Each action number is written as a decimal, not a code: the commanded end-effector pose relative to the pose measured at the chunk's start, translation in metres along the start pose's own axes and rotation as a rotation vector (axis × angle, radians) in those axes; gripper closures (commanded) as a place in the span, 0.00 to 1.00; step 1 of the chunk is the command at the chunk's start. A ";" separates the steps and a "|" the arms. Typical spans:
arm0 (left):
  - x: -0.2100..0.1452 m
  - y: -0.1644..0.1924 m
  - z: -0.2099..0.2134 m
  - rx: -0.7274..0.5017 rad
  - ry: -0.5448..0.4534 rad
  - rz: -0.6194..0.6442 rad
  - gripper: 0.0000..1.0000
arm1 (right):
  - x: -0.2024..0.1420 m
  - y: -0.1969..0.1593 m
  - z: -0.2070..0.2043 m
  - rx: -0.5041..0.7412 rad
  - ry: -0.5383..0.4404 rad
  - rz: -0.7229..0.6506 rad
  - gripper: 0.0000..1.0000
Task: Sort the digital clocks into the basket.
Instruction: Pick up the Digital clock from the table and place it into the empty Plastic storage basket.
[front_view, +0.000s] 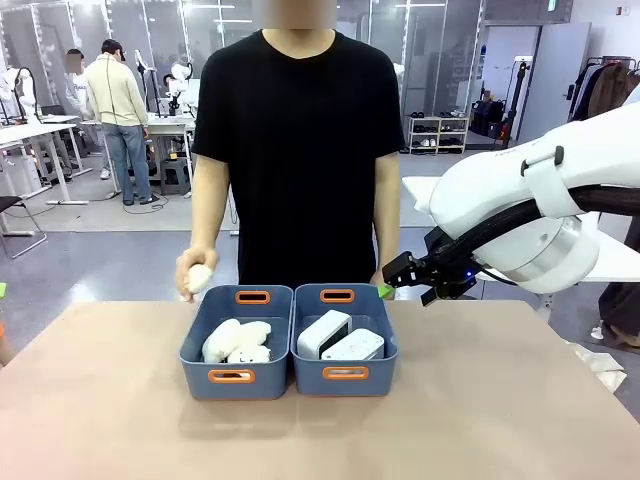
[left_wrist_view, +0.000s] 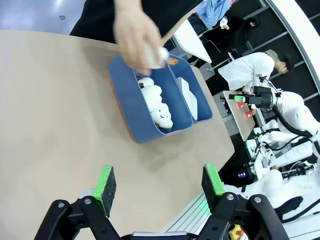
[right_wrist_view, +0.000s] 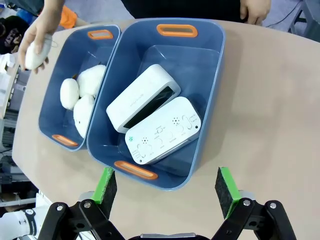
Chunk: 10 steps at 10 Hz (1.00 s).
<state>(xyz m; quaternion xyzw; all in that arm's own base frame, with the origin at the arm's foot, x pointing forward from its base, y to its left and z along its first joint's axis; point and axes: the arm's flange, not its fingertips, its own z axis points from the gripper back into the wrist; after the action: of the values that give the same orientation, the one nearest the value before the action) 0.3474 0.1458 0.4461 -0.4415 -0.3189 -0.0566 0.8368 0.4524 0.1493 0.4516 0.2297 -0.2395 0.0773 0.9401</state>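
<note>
Clocks (right_wrist_view: 155, 117) both lie in the right basket (right_wrist_view: 210, 100), but sorting looks unfinished; right gripper (right_wrist_view: 165, 192) and left gripper (left_wrist_view: 160, 187) hang apart, empty, above the surface (front_view: 120, 420).

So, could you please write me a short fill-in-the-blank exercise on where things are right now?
1. Both digital clocks lie in the ___ basket.
2. The plush toys number ___ in the other bin.
3. The person's hand holds a white ___.
4. The right gripper is ___.

Missing: blue; three; plush toy; open
</note>
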 end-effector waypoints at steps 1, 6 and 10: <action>0.003 -0.002 -0.001 0.002 -0.016 0.008 0.12 | 0.002 0.004 0.000 -0.013 -0.002 -0.024 0.00; 0.003 -0.002 -0.001 0.002 -0.016 0.008 0.12 | -0.026 -0.144 0.120 0.592 0.143 -0.310 0.00; 0.003 -0.002 -0.001 0.002 -0.016 0.008 0.12 | -0.090 -0.297 0.184 0.962 -0.049 -0.515 0.00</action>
<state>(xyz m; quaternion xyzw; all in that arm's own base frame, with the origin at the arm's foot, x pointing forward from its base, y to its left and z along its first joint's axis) 0.3474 0.1455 0.4461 -0.4414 -0.3188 -0.0567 0.8368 0.3414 -0.1861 0.4475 0.6617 -0.1391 -0.0577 0.7345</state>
